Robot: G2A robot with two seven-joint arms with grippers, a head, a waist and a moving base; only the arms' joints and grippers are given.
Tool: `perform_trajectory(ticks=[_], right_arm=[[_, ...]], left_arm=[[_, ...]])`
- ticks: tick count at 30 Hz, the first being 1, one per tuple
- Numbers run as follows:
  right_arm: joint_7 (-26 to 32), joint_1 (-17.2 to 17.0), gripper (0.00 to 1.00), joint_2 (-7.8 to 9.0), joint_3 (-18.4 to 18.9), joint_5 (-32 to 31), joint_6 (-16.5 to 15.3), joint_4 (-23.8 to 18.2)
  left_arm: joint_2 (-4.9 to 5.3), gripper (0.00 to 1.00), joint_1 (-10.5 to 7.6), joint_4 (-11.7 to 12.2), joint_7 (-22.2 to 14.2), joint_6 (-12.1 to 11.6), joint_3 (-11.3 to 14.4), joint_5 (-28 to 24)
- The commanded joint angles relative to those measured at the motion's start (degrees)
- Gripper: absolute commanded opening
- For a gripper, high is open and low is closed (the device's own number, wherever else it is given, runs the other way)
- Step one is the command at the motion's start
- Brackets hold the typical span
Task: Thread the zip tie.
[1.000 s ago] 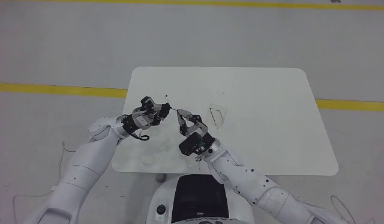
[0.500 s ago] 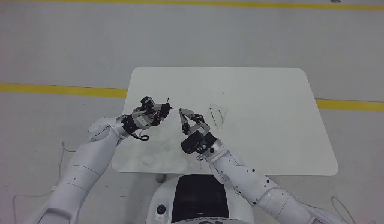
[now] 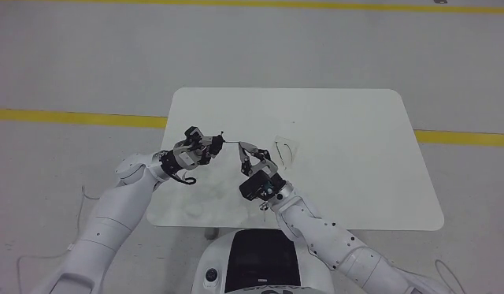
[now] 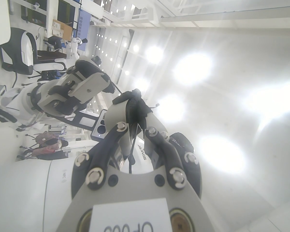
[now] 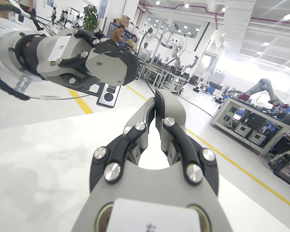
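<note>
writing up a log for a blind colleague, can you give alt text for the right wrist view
The right gripper is shut on a thin black zip tie, which runs up to the left gripper, also shut on it, close ahead. Both are held above a white table, with a workshop hall behind.

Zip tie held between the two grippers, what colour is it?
Black: a thin black plastic zip tie, clearest in the right wrist view.

Smooth matt table (image 3: 354,136), matt metal right claw (image 5: 156,95)
</note>
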Motion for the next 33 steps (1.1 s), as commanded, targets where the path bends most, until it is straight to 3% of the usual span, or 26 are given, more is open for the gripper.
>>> perform_trajectory(ticks=[1,33], right_arm=[[0.09,0.01,0.0,-0.05,0.05,0.0,0.0,0.09],[0.52,-0.47,0.0,-0.65,1.48,0.0,0.0,1.71]], left_arm=[[0.0,0.0,0.0,0.0,0.0,0.0,0.0,0.0],[0.0,0.0,0.0,0.0,0.0,0.0,0.0,0.0]])
